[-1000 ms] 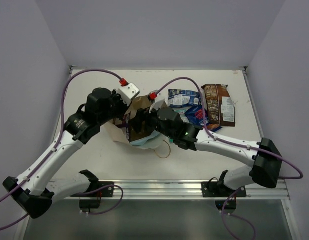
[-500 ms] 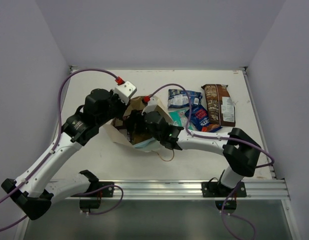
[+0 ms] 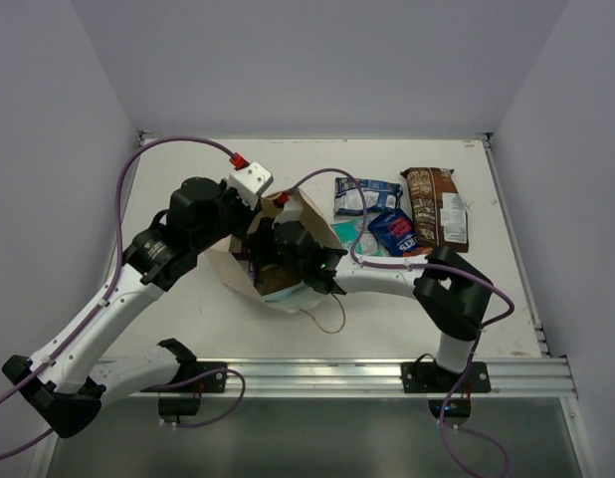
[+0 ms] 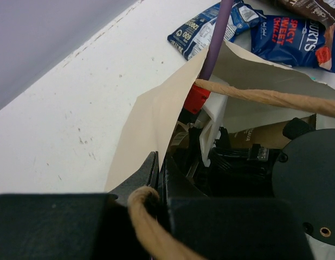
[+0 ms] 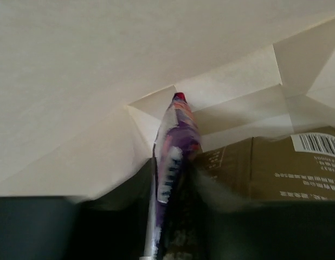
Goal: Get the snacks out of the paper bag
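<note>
Left gripper (image 4: 158, 165) clamped on paper bag (image 4: 148, 116) rim, elbow bent. Right arm folded back, reaching inside the bag on the table (image 3: 188, 319). Right gripper (image 5: 173, 184) pinches purple packet (image 5: 177, 135) there, brown packet (image 5: 276, 168) beside it.

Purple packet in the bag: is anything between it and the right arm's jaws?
Nothing visible. The purple packet stands edge-on between the right jaws, inside the paper bag; a brown packet lies beside it.

Wht table (image 3: 178, 184): paper bag (image 3: 224, 265), snack pkts (image 3: 392, 231).
</note>
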### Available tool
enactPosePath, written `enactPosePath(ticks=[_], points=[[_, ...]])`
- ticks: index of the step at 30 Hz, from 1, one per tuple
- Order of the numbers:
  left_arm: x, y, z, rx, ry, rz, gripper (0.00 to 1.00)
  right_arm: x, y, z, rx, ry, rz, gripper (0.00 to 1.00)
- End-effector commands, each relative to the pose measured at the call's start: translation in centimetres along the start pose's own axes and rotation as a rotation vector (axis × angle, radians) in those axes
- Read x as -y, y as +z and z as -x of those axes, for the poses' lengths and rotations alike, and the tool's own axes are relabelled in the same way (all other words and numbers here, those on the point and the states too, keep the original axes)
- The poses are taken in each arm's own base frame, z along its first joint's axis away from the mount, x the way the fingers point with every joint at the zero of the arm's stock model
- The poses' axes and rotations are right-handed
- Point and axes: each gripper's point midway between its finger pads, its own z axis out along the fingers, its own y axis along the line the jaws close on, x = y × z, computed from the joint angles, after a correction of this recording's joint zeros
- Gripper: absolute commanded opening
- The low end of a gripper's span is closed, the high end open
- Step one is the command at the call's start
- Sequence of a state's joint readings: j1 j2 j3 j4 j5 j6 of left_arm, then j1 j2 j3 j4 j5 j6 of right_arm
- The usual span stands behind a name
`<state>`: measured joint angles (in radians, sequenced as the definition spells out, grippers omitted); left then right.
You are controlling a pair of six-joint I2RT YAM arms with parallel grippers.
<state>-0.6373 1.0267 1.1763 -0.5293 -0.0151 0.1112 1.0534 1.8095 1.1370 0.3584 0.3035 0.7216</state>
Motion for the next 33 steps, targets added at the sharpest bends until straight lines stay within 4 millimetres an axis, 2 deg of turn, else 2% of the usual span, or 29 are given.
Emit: enactPosePath(ticks=[1,4,5,8,9,10,12,13,16,17,19,20,26,31,32,33], points=[[0.4,-1.3,4.1,0.145,-0.029,-0.020,0.00,0.7,0.5,-0.3,0.002,0.037,-0.042,0.25],[0.3,-1.1,3.6,0.132,-0.028,-0.014,0.00,0.7,0.0,0.4,0.021,0.028,-0.041,0.05],[0.3,-1.0,3.3,0.124,-0.028,-0.014,0.00,0.1,-0.5,1.2,0.032,0.028,-0.025,0.00],[-0.3,-0.8,2.5,0.103,-0.024,0.024,0.00,-0.7,-1.8,2.5,0.053,0.002,0.012,0.00],[-0.7,-0.8,2.2,0.096,-0.026,0.052,0.00,-1.9,-3.0,4.0,0.077,-0.001,0.053,0.00],[-1.3,-0.6,1.7,0.080,-0.022,0.086,0.00,-3.2,-4.9,5.5,0.098,-0.016,0.115,0.00],[-1.4,-0.5,1.6,0.080,-0.022,0.097,0.00,-3.6,-5.6,6.2,0.110,-0.022,0.134,0.00],[-1.9,-0.5,1.4,0.070,-0.023,0.120,0.00,-4.4,-7.0,7.4,0.131,-0.034,0.171,0.00],[-2.6,-0.4,1.1,0.055,-0.018,0.160,0.00,-5.3,-9.2,8.9,0.155,-0.069,0.214,0.00],[-2.7,-0.3,1.0,0.049,-0.016,0.169,0.00,-6.1,-10.6,10.0,0.175,-0.073,0.252,0.00],[-2.9,-0.2,1.0,0.046,-0.014,0.181,0.00,-6.7,-12.0,11.0,0.181,-0.112,0.281,0.00],[-2.9,-0.2,1.0,0.048,-0.014,0.180,0.00,-7.5,-13.3,11.9,0.193,-0.116,0.312,0.00],[-3.0,0.1,1.1,0.046,-0.014,0.184,0.00,-8.2,-17.9,14.6,0.235,-0.166,0.354,0.00],[-4.4,-0.3,1.1,0.031,-0.041,0.269,0.00,-9.0,-23.3,17.5,0.267,-0.272,0.406,0.00],[-4.6,-0.3,0.9,0.021,-0.044,0.280,0.00,-8.9,-24.1,18.2,0.273,-0.281,0.409,0.00],[-5.1,-0.3,0.9,0.015,-0.051,0.310,0.00,-8.5,-25.2,18.1,0.246,-0.310,0.408,0.00]])
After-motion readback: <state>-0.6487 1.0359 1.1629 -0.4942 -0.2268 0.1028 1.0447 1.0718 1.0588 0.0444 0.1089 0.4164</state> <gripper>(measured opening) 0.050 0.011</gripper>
